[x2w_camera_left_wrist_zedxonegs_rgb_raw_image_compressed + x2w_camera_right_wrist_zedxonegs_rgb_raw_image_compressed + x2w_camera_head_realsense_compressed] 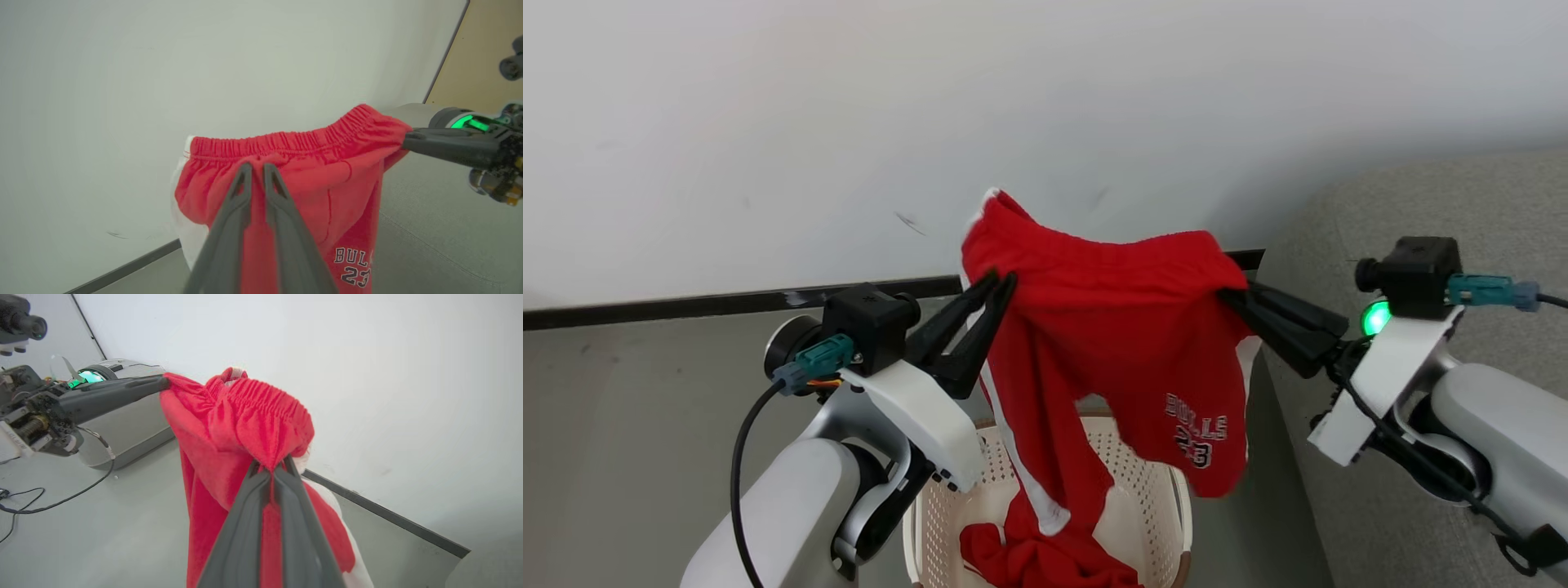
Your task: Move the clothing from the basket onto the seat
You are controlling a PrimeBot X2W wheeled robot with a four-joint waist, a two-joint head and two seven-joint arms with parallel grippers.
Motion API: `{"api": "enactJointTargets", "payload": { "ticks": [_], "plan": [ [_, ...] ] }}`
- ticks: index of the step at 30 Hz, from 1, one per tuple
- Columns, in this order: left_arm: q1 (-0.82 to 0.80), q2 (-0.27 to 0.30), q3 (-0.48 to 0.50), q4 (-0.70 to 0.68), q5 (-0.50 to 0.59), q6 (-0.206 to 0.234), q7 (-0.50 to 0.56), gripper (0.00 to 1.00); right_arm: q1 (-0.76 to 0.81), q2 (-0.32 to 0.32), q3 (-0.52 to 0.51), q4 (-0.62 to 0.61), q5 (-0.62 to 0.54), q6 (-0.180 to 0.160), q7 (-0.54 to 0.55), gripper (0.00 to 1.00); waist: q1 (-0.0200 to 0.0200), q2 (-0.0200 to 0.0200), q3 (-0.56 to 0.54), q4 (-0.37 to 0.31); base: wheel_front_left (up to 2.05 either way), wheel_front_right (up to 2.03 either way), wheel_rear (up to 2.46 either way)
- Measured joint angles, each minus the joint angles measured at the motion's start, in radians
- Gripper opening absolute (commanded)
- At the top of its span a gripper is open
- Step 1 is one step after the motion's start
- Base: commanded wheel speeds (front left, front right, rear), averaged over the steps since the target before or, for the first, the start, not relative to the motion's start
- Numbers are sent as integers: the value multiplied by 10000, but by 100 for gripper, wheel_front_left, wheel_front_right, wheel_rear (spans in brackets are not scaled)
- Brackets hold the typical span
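Against white wall (849, 122), beside grey sofa seat (1421, 212), above cream laundry basket (1143, 482) with more red clothing (1029, 559) inside: red basketball shorts (1111, 302) stretched aloft by waistband, pinched in clenched left claw (1001, 282) and clenched right claw (1229, 294).

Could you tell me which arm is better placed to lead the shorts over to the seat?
Right, probably. The left pincer and right pincer both grip the shorts above the basket, but the right one hangs beside the seat.

White wall (849, 98); dark skirting (686, 305); smooth grey floor (637, 408).
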Motion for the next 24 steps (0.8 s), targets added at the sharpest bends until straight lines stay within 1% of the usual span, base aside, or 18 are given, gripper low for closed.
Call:
{"api": "enactJointTargets", "payload": {
  "ticks": [4, 8, 13, 21, 24],
  "plan": [
    [174, 73, 88, 167, -15, -2, -167, 100, 529, -265, -909, 19, -313, 0, 0, 0, 0, 0, -63, -201, 0, 0, 0],
    [224, 67, 40, 226, -17, -21, -374, 100, 1067, -493, -2073, 36, -481, 0, 0, 0, 0, 0, -151, -409, 0, 0, 0],
    [429, 54, -247, 297, -77, -249, -506, 100, 1924, -771, -3471, 59, -732, 0, -2, 0, 0, 0, -287, -674, 0, 0, 0],
    [601, -33, -782, 247, -75, -616, -692, 100, 3593, -951, -5634, 100, -1235, 0, -2, 0, 0, 0, -520, -1136, 0, 0, 0],
    [736, -178, -943, 136, -75, -713, -759, 100, 4125, -949, -6328, 59, -1463, 0, -2, 0, 0, 0, -597, -1324, 0, 0, 0]
  ]
}}
